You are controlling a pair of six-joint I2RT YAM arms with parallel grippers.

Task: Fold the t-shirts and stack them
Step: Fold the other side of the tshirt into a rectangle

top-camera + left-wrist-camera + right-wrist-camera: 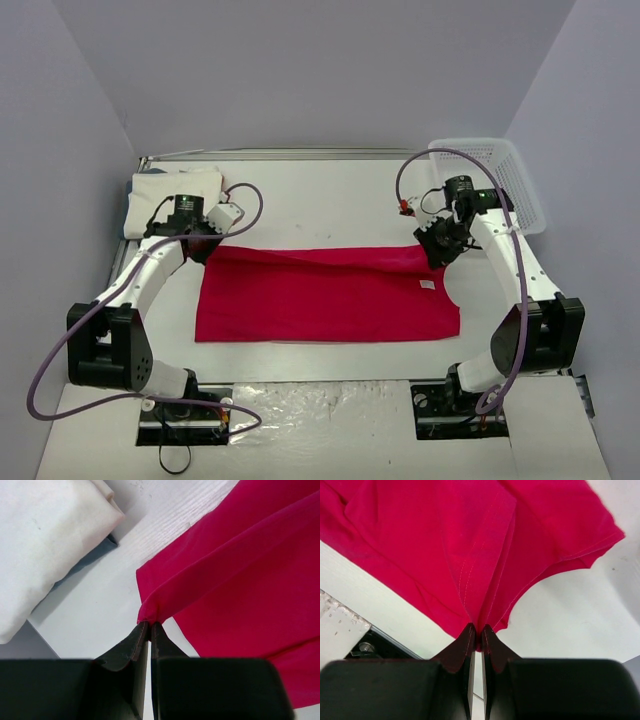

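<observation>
The bright red cloth t-shirt lies across the middle of the desk, long axis left to right. My left gripper and right gripper each pinch one end of its far edge. The folded white t-shirt sits just behind the left gripper, and I cannot make out the red sleeves.

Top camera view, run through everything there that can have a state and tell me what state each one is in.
red t-shirt, lying spread on the table, far edge pinched at both ends.
white t-shirt, folded, at the far left corner.
basket, upright, at the far right.
left gripper, shut on the red t-shirt's far left corner.
right gripper, shut on the red t-shirt's far right edge.
</observation>
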